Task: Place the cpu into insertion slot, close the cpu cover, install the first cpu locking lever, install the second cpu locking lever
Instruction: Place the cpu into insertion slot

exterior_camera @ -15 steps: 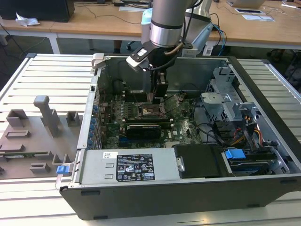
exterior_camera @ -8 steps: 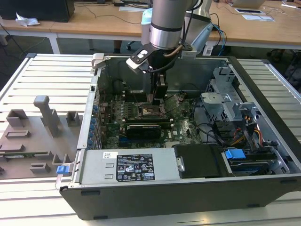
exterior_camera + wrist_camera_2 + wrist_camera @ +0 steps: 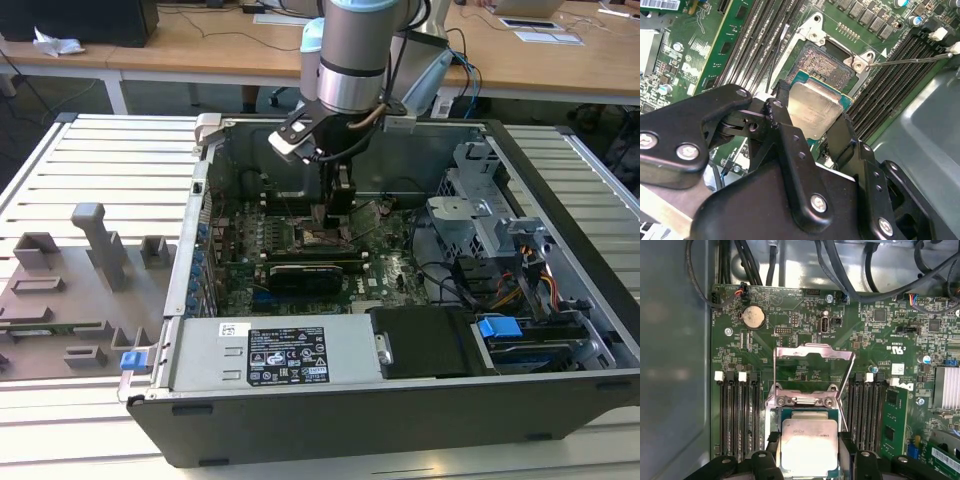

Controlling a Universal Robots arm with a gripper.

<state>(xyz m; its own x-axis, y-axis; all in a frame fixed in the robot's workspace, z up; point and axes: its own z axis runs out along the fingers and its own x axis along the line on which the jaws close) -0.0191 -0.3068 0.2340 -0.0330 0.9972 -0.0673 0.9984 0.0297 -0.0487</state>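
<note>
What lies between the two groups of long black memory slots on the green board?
In the first wrist view, the cpu gripped in the claw, with the open cpu cover standing just beyond it.

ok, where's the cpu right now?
In both wrist views, the cpu is clamped in the gripper over the insertion slot, with the cpu cover raised open.

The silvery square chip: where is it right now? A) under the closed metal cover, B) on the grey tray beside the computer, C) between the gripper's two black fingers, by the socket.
C: in both wrist views the chip sits between the fingers of the gripper at the socket, and the cover stands swung open.
</note>
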